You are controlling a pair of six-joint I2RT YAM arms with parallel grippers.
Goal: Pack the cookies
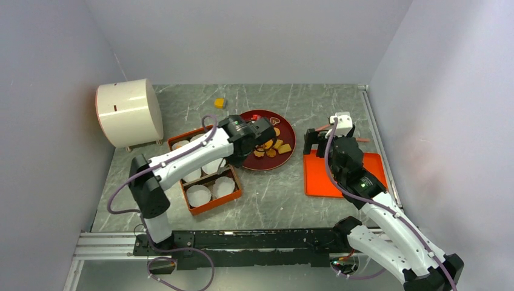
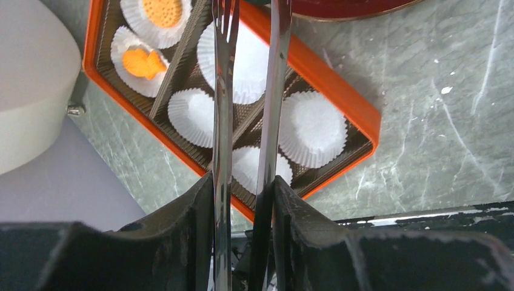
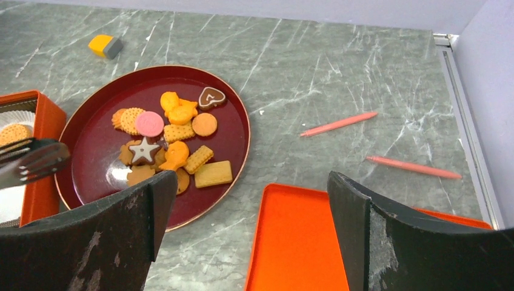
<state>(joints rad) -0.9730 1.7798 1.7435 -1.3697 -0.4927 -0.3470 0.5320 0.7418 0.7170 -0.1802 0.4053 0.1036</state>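
Several cookies (image 3: 176, 139) lie heaped on a dark red plate (image 3: 91, 139), among them a pink round and a white star. My left gripper (image 2: 242, 182) is shut on metal tongs (image 2: 223, 91). The tongs' forked tips (image 3: 33, 160) hang at the plate's left edge with nothing visible between them. Below the tongs sits an orange box (image 2: 339, 97) of white paper cups; two cups at its far end hold a round cookie (image 2: 162, 11) and an orange cookie (image 2: 142, 62). My right gripper (image 3: 251, 188) is open and empty over an orange lid (image 3: 303, 242), to the right of the plate.
A white drum-shaped container (image 1: 128, 113) stands at the back left. A yellow block (image 3: 105, 46) lies behind the plate. Two pink sticks (image 3: 339, 123) (image 3: 412, 167) lie on the marble beyond the lid, near the right-hand rail (image 1: 371, 121).
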